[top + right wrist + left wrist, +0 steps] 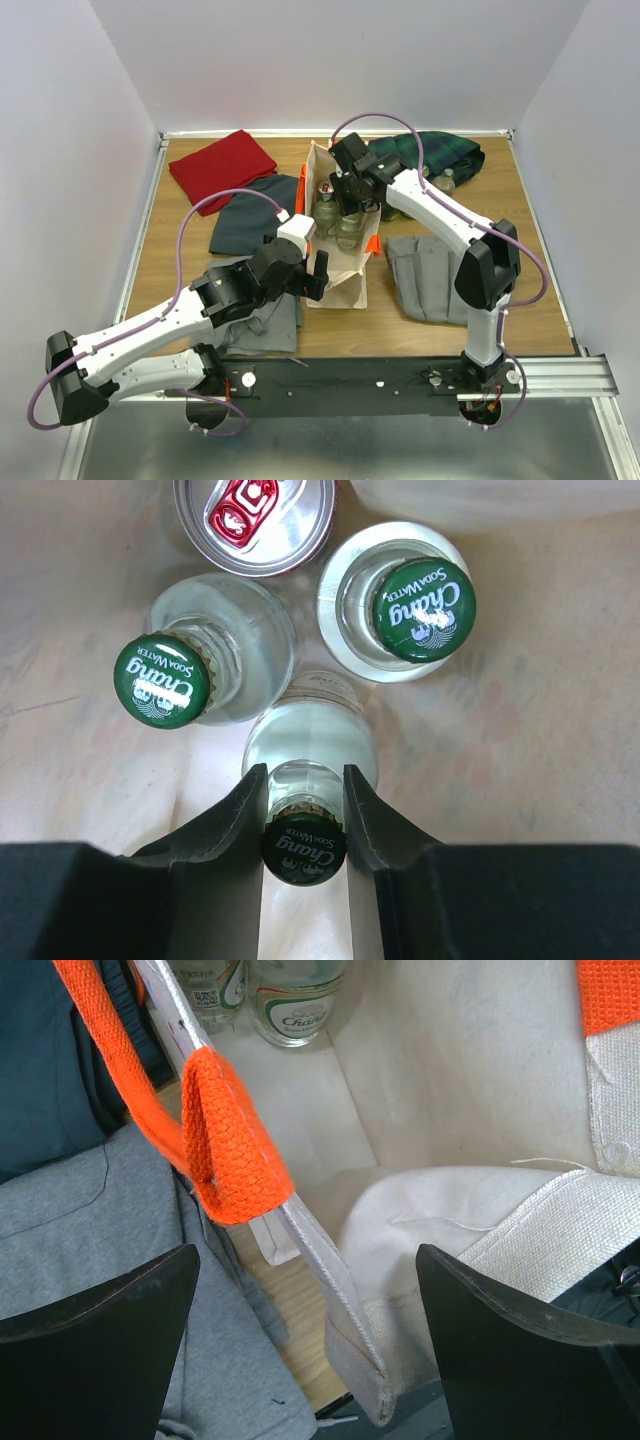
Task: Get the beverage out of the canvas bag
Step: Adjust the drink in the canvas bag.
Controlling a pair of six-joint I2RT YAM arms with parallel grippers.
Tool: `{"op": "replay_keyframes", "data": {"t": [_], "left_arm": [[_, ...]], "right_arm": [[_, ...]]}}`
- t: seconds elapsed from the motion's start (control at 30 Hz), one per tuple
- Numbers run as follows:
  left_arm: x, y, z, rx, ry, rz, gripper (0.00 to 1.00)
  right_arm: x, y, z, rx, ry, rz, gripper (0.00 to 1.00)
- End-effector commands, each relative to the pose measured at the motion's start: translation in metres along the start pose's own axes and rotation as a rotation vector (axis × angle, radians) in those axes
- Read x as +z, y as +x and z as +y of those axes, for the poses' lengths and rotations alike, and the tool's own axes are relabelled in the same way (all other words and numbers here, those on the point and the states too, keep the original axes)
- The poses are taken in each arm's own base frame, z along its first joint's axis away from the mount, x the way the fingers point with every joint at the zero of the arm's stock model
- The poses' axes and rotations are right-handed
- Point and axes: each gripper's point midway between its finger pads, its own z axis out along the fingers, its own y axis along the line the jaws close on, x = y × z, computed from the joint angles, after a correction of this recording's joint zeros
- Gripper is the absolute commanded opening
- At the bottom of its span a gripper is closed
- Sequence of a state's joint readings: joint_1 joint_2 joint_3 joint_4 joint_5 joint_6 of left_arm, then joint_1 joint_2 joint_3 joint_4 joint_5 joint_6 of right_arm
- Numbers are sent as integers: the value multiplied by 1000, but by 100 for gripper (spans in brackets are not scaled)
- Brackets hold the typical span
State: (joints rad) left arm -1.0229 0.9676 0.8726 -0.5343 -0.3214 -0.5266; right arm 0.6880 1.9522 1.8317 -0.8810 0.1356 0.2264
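Observation:
The beige canvas bag [343, 282] with orange handles stands open at mid-table. It holds three clear Chang soda water bottles with green caps and a red-topped can [253, 515]. My right gripper [352, 203] reaches down into the bag. In the right wrist view it [305, 785] is shut on the neck of the nearest bottle [305, 852]; the other two bottles [162, 680] [423, 608] stand beside it. My left gripper [318, 270] is open at the bag's near end. In the left wrist view it [305, 1260] straddles the bag's rim [330, 1280] just below an orange handle [225, 1150], without touching.
Clothes lie around the bag: a red cloth [222, 165] at back left, a dark blue-grey one [255, 215], grey ones [425, 275] [268, 325] on both sides, and a green tartan one [440, 150] at back right. Another bottle [443, 181] stands outside by the tartan cloth.

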Motion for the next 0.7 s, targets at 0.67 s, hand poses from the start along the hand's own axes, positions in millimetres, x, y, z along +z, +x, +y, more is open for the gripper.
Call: {"op": "replay_keyframes", "data": {"t": [0.67], "left_arm": [[-4,21,14,41,-44,66,99]], "right_arm": [[-24,-18,2,1,35,-44,1]]}}
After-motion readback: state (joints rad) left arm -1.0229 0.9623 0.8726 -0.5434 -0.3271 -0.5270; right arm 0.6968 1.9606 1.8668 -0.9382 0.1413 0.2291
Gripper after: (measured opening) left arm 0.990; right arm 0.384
